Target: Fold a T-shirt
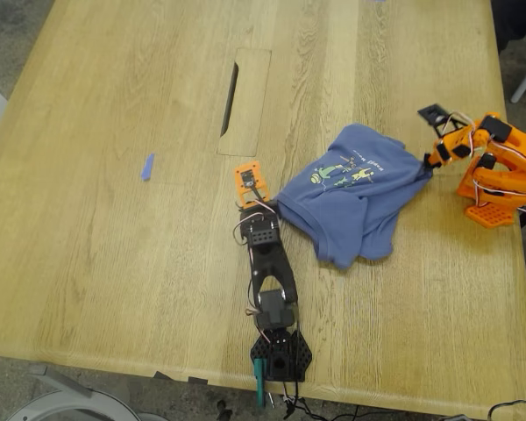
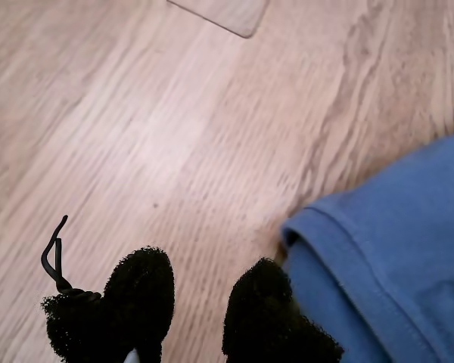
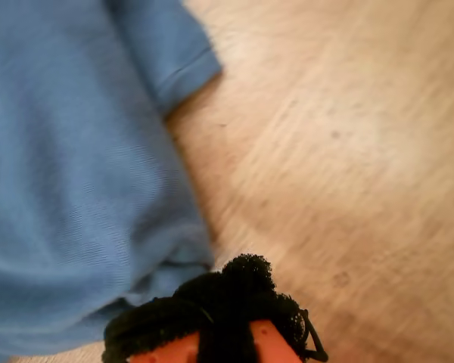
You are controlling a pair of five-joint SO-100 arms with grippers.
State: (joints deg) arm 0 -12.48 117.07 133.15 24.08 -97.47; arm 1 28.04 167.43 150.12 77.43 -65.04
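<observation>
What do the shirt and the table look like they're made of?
Shirt: soft knit, likely cotton; it drapes in folds, with a stitched hem in the first wrist view. Table: light wood or wood veneer, matte, with clear grain lines; which one cannot be told.

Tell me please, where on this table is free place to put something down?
The widest bare wood lies on the exterior view's left, between the table edge and the black arm, holding only a small blue tape scrap. The far side beyond the cable slot is also free. It is crowded around the T-shirt, between the black arm and the orange arm.
</observation>
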